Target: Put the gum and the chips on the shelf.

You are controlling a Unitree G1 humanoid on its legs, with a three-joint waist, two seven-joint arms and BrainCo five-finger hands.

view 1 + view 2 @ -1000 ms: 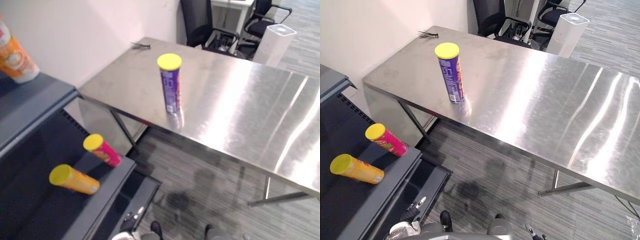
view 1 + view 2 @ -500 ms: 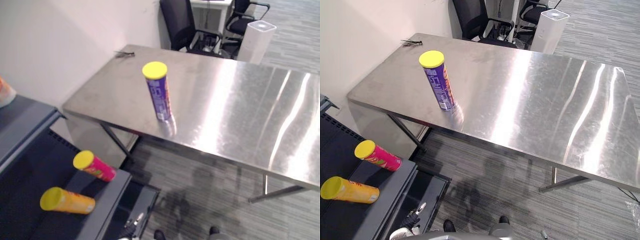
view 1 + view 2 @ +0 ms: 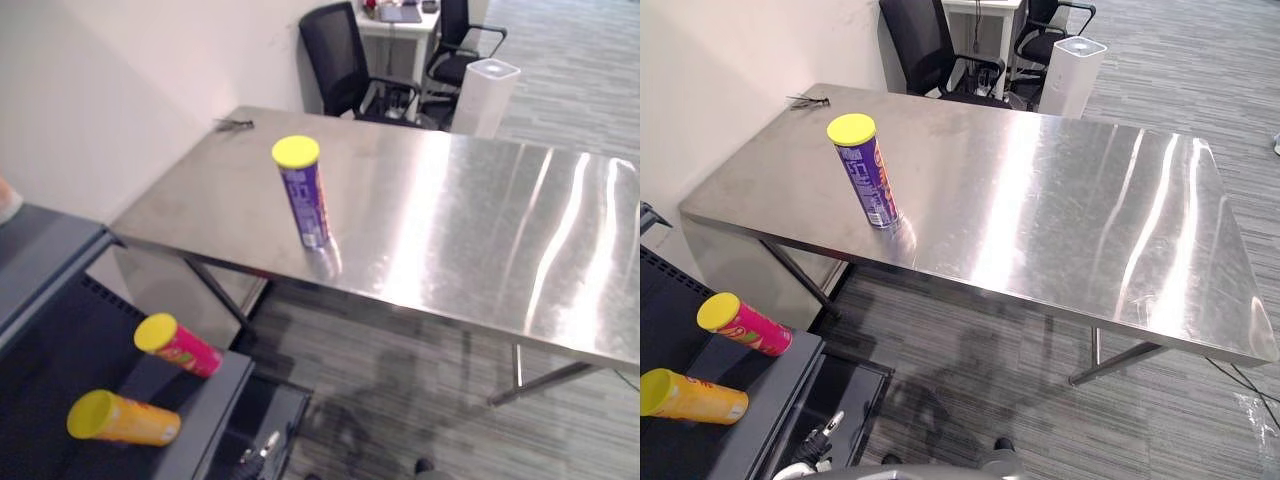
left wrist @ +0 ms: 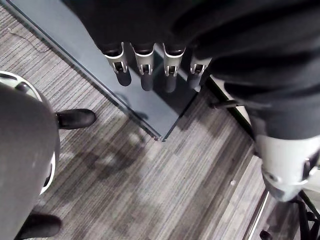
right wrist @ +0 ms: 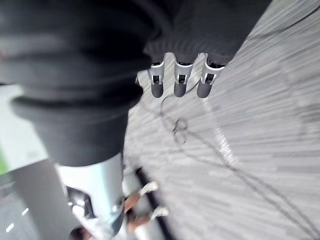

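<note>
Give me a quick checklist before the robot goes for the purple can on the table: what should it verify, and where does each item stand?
1. Purple can upright on the table, nothing crowding it: ok.
2. Left hand empty, fingers straight: ok.
3. Right hand empty, fingers straight: ok.
4. Bare space on the shelf beside the pink can and orange can standing there: ok.
5. Hands near the purple can: not ok, the left hangs down toward the floor and the right is still swinging up.
6. Gum located: cannot tell.
</note>
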